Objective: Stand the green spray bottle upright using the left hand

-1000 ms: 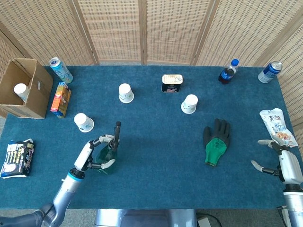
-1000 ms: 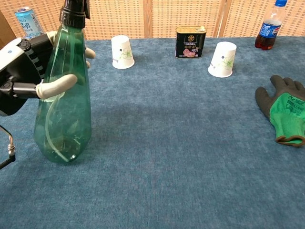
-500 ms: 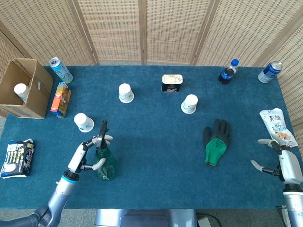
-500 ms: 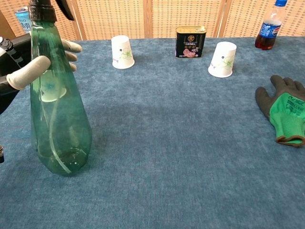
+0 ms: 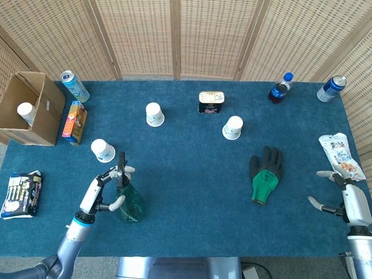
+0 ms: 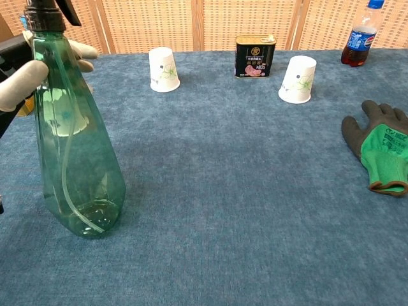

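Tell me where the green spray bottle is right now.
The green spray bottle stands near the table's front left in the head view, held by the left hand, just in front of a paper cup.

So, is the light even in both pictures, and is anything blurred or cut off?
Head view: soft, even light, all sharp, only a faint shadow beside the bottle. Chest view: the bottle is transparent, its inner tube visible, and it casts a soft shadow rightward; the left robot hand is cut off at the frame edge; no glare.
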Tool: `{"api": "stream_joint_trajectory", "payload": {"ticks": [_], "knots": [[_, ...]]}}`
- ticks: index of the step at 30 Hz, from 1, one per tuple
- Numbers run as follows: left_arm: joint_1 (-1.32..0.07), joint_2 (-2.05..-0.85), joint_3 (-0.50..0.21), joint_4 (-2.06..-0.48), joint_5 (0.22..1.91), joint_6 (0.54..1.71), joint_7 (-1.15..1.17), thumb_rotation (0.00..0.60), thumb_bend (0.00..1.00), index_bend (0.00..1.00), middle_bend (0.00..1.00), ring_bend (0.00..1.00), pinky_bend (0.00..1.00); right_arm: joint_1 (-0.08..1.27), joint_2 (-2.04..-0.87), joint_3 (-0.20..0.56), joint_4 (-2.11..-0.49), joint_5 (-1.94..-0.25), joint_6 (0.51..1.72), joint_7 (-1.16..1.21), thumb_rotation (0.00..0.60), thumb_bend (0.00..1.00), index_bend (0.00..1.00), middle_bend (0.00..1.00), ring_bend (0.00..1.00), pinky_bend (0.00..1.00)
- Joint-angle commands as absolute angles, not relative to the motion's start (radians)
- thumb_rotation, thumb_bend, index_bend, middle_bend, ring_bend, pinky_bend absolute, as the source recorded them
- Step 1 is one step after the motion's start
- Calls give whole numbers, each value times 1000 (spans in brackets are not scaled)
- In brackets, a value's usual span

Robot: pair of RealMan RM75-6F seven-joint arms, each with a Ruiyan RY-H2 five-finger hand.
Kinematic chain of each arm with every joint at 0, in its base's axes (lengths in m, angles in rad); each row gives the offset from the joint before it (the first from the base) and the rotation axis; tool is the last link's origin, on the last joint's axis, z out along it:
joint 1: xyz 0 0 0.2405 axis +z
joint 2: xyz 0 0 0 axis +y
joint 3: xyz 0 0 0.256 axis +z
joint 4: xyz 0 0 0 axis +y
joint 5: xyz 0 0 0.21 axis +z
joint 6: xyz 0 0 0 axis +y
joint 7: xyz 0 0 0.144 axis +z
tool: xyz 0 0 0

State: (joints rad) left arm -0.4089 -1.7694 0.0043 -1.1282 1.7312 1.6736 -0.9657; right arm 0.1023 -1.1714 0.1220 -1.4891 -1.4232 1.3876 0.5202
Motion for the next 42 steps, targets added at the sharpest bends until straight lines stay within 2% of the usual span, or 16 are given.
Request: {"api": "stream_joint_trajectory", "payload": {"ticks": [1, 9, 21, 31, 33, 37, 39, 42], "knots": [[-412, -1769, 0, -1131, 1739, 1682, -960, 371, 369, 393, 328, 310, 345, 102, -1171, 122, -1490, -1424, 1389, 521, 600, 210, 313, 352, 103, 275], [-411, -1768, 13, -1149, 1764, 1704, -941, 373, 375, 402, 342, 332, 414, 97, -1168, 121, -1490, -1427, 1396, 526, 600, 211, 313, 353, 103, 275], [-368, -1719, 49, -1211, 1797, 1775, -927, 372, 375, 410, 350, 335, 397, 94, -1166, 117, -1496, -1435, 1404, 524, 600, 211, 312, 352, 103, 275], [-328, -1685, 62, -1237, 1791, 1808, -926, 377, 375, 410, 351, 333, 431, 96, -1164, 116, -1506, -1441, 1406, 517, 600, 210, 306, 353, 103, 275], [-324, -1681, 63, -1241, 1791, 1810, -922, 370, 375, 409, 350, 332, 396, 96, -1164, 115, -1507, -1441, 1406, 517, 600, 210, 306, 353, 103, 275], [-315, -1668, 68, -1254, 1790, 1808, -916, 370, 374, 404, 346, 327, 447, 94, -1165, 114, -1508, -1443, 1410, 517, 600, 211, 306, 353, 104, 276], [-312, -1661, 71, -1261, 1789, 1805, -910, 368, 372, 402, 342, 320, 384, 94, -1164, 114, -1508, -1444, 1410, 516, 600, 211, 306, 352, 104, 276], [-308, -1650, 78, -1271, 1788, 1795, -903, 369, 372, 400, 336, 310, 392, 95, -1164, 113, -1509, -1446, 1410, 517, 600, 211, 305, 352, 103, 276]]}}
